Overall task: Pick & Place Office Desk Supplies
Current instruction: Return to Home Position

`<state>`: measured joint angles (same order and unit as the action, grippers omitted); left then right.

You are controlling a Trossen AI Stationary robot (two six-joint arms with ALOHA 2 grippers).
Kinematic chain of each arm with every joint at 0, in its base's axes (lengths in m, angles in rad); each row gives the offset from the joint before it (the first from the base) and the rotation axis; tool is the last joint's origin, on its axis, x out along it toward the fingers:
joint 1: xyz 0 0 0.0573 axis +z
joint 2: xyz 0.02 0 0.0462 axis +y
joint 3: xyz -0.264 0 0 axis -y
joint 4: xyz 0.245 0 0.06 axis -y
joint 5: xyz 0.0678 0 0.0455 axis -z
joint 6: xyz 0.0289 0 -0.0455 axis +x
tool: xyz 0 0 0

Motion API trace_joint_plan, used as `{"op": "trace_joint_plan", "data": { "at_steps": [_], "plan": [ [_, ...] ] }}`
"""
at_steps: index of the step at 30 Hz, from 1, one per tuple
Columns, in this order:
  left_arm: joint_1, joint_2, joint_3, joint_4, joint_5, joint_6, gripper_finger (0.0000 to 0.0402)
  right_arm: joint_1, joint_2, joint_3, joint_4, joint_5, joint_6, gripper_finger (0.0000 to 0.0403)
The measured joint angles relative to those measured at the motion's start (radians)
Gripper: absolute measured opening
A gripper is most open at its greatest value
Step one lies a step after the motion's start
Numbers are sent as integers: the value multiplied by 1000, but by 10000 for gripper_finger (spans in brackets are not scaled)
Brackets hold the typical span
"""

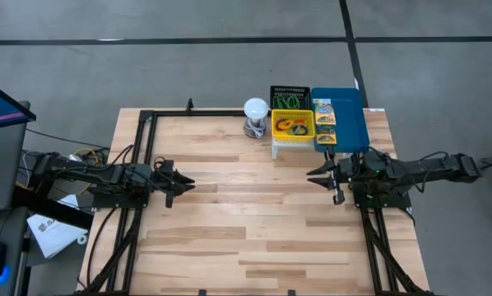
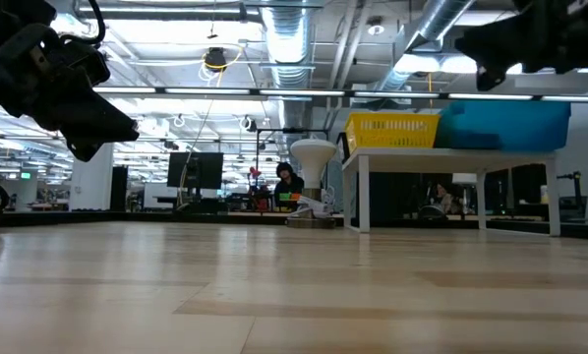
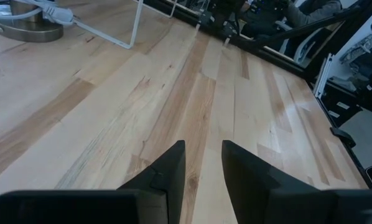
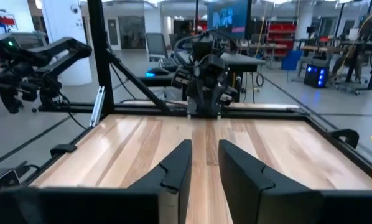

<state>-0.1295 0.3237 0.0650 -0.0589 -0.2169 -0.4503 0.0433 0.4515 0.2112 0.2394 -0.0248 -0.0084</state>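
The yellow bin (image 1: 305, 117), with what look like loops (image 1: 292, 127) inside, sits on the stand (image 1: 287, 146) beside the blue tray (image 1: 350, 119), sideways of the right gripper's fingertips but more ahead than sideways of the left's, nearer the right gripper (image 1: 318, 176); it and the left gripper (image 1: 183, 182) face each other, fingers narrowly parted, empty.

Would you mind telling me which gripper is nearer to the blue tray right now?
The right. The right gripper hangs close by the blue tray, just toward the middle of the table from it. The left gripper is far across on the opposite side.
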Motion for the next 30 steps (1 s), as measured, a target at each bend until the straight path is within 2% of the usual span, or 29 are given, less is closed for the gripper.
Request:
{"op": "trace_joint_plan", "data": {
  "at_steps": [10, 22, 25, 30],
  "plan": [
    [0, 0, 0, 0, 0, 0, 99, 0, -225, -129, -5, 0, -3, 76],
    [0, 0, 0, 0, 2, 0, 99, 0, -435, -136, -276, 26, -52, 76],
    [0, 0, 0, 0, 3, 0, 99, 0, -450, -136, -353, 26, -52, 76],
    [0, 0, 0, 0, 3, 0, 99, 0, -449, -136, -363, 40, -54, 76]
  ]
}}
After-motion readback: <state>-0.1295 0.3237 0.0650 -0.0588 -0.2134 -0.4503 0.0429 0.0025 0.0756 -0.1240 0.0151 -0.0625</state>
